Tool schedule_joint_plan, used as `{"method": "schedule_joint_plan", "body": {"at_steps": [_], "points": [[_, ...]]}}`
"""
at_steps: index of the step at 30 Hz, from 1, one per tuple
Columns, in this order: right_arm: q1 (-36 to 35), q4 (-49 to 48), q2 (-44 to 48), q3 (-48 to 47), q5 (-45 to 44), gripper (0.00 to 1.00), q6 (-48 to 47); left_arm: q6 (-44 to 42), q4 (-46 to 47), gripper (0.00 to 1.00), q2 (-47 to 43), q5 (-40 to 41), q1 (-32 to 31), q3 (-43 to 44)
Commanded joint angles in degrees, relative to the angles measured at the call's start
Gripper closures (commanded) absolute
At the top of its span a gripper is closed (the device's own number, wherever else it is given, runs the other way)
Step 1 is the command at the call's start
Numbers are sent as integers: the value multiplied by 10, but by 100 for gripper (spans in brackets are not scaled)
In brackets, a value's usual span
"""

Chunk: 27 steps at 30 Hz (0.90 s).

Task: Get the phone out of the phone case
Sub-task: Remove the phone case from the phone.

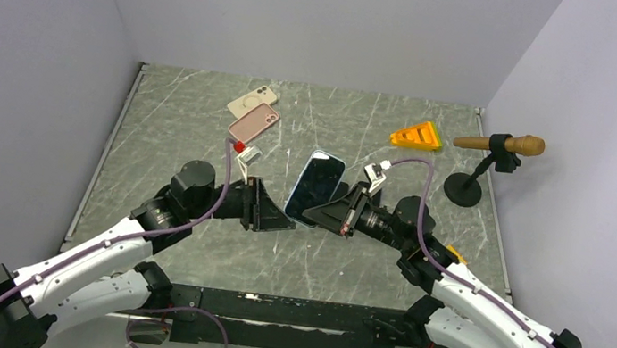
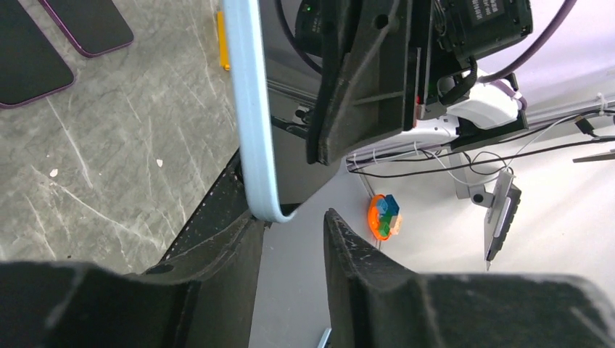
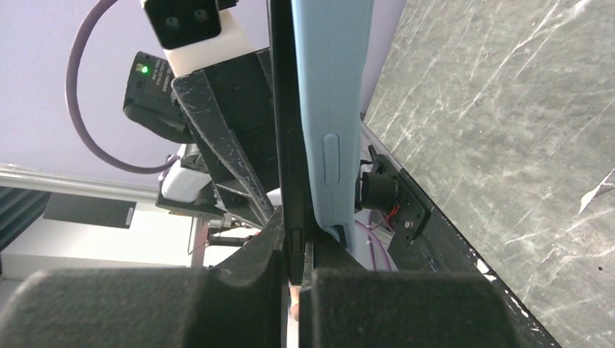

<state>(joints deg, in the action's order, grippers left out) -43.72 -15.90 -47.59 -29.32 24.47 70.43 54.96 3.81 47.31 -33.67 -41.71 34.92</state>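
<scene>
A phone in a light blue case is held up on edge at the table's middle, between both grippers. In the right wrist view the black phone is pinched between my right gripper, and the blue case stands peeled away beside it, outside the jaws. My right gripper holds from the right. My left gripper is open; in its wrist view the case's edge ends in a corner resting at the tip of the left finger, with the gripper gaping around it.
A cream phone and a pink phone lie at the back left. An orange and yellow wedge lies at the back right. A microphone on a round-based stand stands near the right edge.
</scene>
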Motion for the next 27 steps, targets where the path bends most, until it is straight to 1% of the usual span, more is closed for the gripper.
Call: {"method": "schedule_joint_plan", "body": {"at_steps": [1,2,4,7,9,14,16,17,18,19,21,23,25,27], "points": [[0,-47,31,-37,17,100,-5,-18,5,53,11,-1,-2,35],[1,-45,34,-38,16,100,-7,-14,1,48,10,4,-2,34],[0,-37,39,-37,14,100,-8,-5,14,47,3,9,-2,25],[0,-48,37,-31,23,100,-2,4,37,51,-2,8,1,17],[0,-57,35,-29,29,100,1,2,40,56,2,5,2,19],[0,-64,31,-30,49,100,1,-13,66,66,13,-25,7,23],[0,-63,30,-32,59,100,-3,-36,62,76,19,-40,12,29],[0,-65,30,-33,64,100,-3,-47,57,83,23,-48,15,34],[1,-71,30,-33,70,100,0,-60,51,92,28,-58,17,41],[0,-83,28,-31,79,100,3,-73,48,97,34,-72,21,45],[1,-108,22,-27,101,100,12,-110,39,99,47,-103,22,61],[0,-125,16,-26,121,100,26,-173,-24,100,57,-106,23,91],[0,-159,12,-19,140,100,46,-244,-126,100,63,-63,23,125],[0,-234,5,-3,160,100,85,-293,-188,100,62,-13,25,141]]}}
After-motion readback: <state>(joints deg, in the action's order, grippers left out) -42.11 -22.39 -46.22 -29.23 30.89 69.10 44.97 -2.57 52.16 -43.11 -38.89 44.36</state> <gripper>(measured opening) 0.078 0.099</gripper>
